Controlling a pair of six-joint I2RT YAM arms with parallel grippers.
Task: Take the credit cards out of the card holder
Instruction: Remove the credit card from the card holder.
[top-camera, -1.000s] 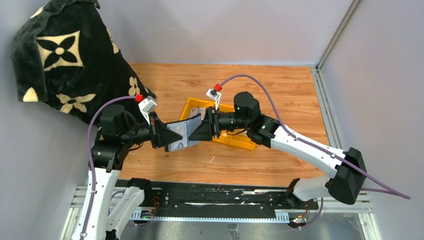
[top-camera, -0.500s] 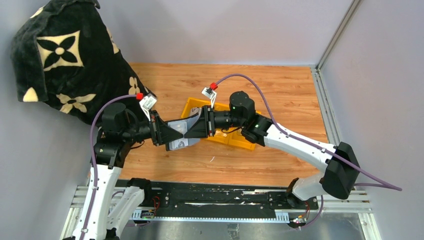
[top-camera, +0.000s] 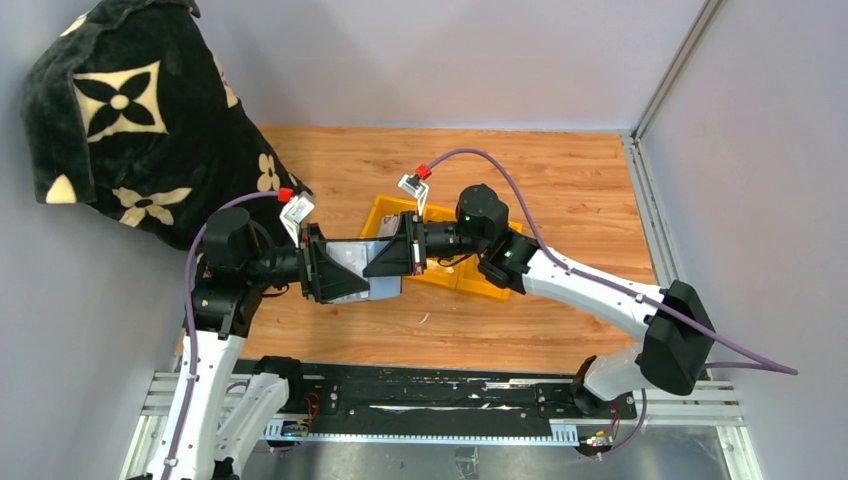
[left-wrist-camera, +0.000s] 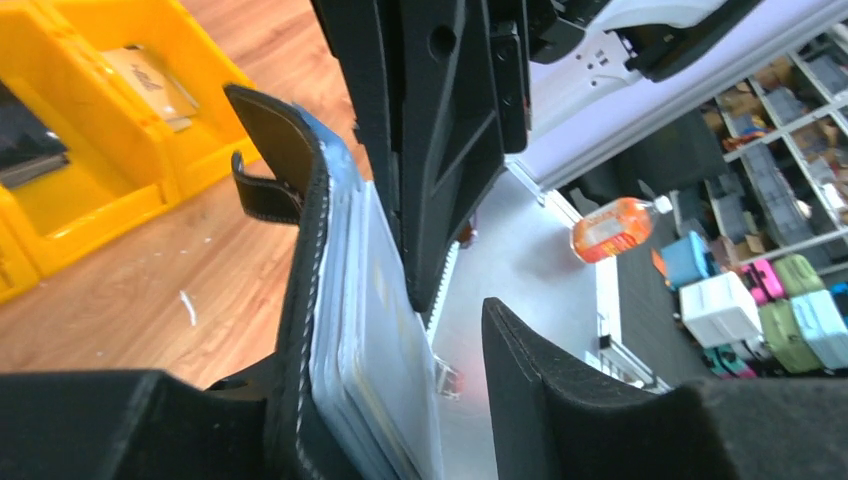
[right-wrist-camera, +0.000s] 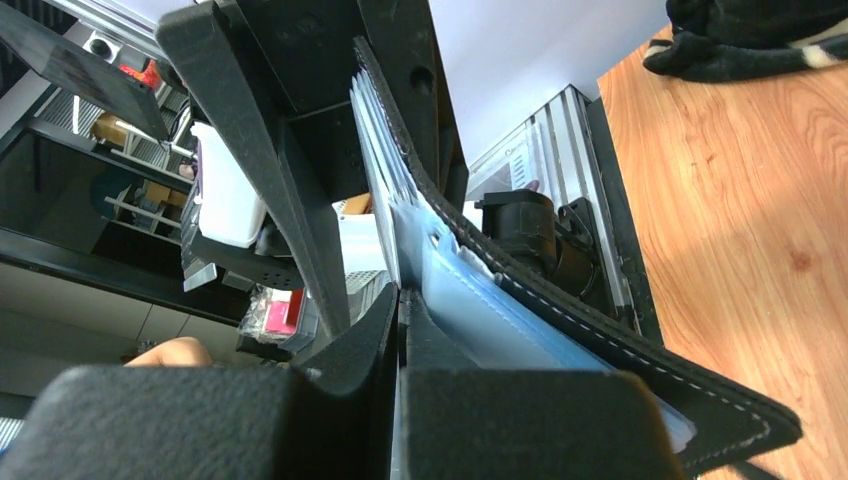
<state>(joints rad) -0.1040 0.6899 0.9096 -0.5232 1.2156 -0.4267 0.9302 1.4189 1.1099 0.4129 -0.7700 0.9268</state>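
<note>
The black card holder (left-wrist-camera: 300, 250) stands on edge in mid-air, its strap tab (left-wrist-camera: 262, 190) curling off the far end. It leans on one finger of my left gripper (left-wrist-camera: 400, 350). Clear plastic sleeves (left-wrist-camera: 375, 330) are stacked against its inner face. A clear gap separates them from the other left finger (left-wrist-camera: 540, 390), so that gripper is open. My right gripper (right-wrist-camera: 400, 295) is shut on the thin edge of the holder's sleeves. From above, both grippers (top-camera: 335, 270) (top-camera: 392, 258) meet nose to nose at the holder (top-camera: 372, 280).
A yellow compartment bin (top-camera: 475, 282) sits on the wooden table just behind the right gripper; a card lies in one compartment (left-wrist-camera: 150, 80). A black flower-patterned fabric bag (top-camera: 130, 110) fills the back left. Grey walls bound the table.
My right gripper has shut on the holder's sleeves. My left gripper has opened off the holder and its sleeves.
</note>
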